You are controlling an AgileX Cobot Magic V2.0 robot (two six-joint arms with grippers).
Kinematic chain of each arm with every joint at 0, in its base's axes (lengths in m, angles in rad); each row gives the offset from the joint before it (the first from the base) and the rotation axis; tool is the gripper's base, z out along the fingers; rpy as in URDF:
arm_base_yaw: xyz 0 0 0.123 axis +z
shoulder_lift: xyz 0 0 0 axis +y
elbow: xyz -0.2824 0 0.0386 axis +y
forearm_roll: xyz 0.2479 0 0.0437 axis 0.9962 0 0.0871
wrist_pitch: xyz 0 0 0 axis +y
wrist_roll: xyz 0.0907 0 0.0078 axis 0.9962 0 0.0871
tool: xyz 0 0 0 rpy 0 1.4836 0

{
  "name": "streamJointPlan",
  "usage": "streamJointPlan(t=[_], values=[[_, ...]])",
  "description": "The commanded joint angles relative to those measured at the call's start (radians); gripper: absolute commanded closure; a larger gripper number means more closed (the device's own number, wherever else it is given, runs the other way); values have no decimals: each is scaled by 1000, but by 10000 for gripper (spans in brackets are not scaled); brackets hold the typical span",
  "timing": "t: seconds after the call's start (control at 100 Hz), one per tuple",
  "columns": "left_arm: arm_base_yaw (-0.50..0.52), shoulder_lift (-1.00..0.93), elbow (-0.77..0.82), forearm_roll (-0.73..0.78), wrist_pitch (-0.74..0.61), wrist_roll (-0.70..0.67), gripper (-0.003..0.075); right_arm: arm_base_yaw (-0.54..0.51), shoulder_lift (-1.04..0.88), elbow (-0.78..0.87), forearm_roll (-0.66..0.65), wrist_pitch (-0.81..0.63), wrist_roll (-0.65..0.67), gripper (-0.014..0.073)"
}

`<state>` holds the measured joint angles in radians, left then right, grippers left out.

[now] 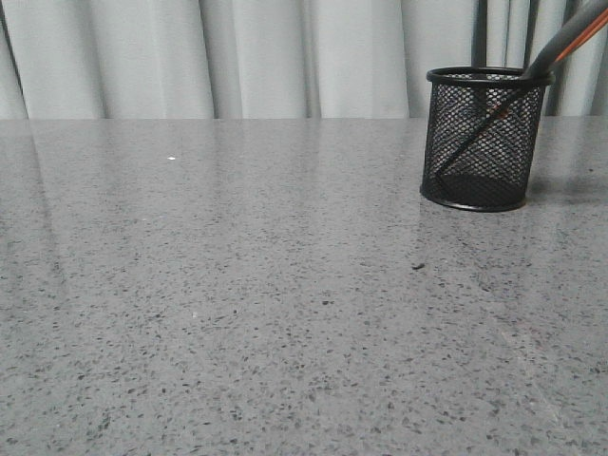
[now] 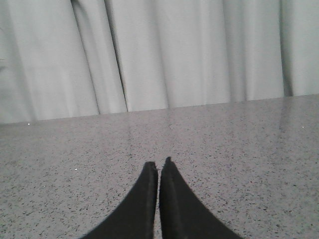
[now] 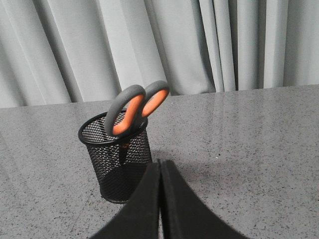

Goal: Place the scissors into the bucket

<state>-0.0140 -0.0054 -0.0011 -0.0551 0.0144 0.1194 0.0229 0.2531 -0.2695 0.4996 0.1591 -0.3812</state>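
The scissors (image 3: 134,107) are leaning blades-down inside the bucket (image 3: 117,157), handles tilting out over its rim. The bucket is standing upright on the table (image 1: 237,313). Both the left gripper (image 2: 158,172) and right gripper (image 3: 159,172) are sitting closed, empty.

Scissors (image 1: 567,43) stand tilted in bucket (image 1: 483,142), far right on table (image 1: 237,304), curtain (image 1: 237,57) behind.

left gripper (image 2: 158,167) matte black tapered jaws, right gripper (image 3: 160,164) same plain black, curved outer edges
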Motion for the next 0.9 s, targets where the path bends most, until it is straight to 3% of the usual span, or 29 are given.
streamJointPlan(t=[0.0, 0.89], values=[[4, -24, 17, 3, -79, -9, 741, -7, 5, -28, -6, -72, -12, 662], [4, -24, 17, -1, -68, -6, 741, -7, 5, -28, -6, -72, -12, 662]])
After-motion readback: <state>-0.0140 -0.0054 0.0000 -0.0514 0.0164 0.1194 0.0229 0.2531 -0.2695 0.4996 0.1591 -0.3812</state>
